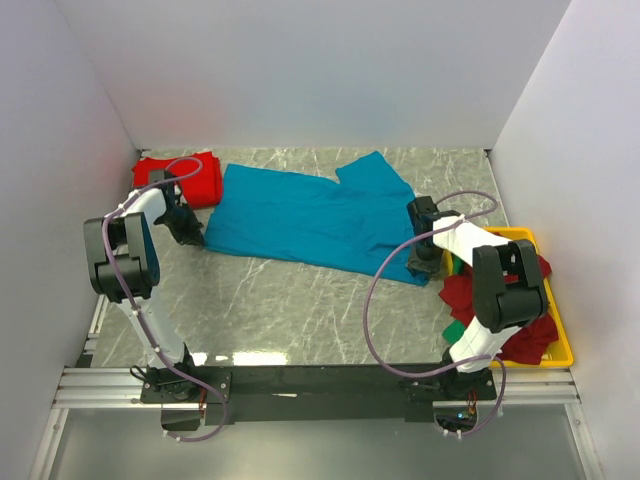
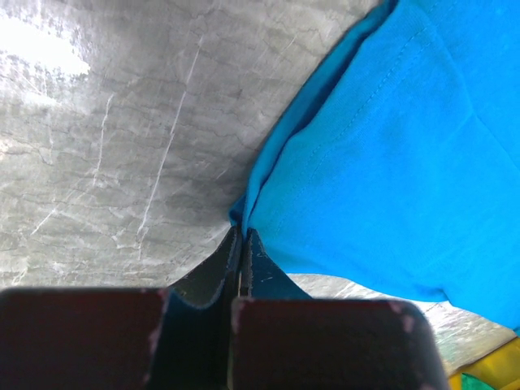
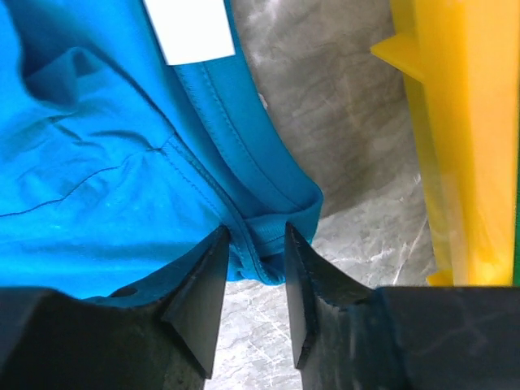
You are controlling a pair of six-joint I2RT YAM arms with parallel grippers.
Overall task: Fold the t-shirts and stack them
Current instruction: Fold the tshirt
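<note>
A teal-blue t-shirt (image 1: 310, 215) lies spread across the middle of the table. My left gripper (image 1: 190, 235) is at its left corner. In the left wrist view the jaws are pinched together (image 2: 240, 237) on the shirt's folded edge (image 2: 390, 162). My right gripper (image 1: 420, 262) is at the shirt's near right end. There its fingers stand apart (image 3: 256, 244), with the teal neckband edge (image 3: 268, 236) bunched between the tips and not pressed by them. A bright red t-shirt (image 1: 185, 178) lies folded at the far left. Dark red (image 1: 465, 295) and green (image 1: 455, 330) t-shirts are heaped in the tray.
A yellow plastic tray (image 1: 562, 352) stands at the right edge of the table, close beside my right gripper, and its wall (image 3: 463, 122) shows in the right wrist view. White walls close in the table on three sides. A white label (image 3: 191, 28) shows inside the teal collar.
</note>
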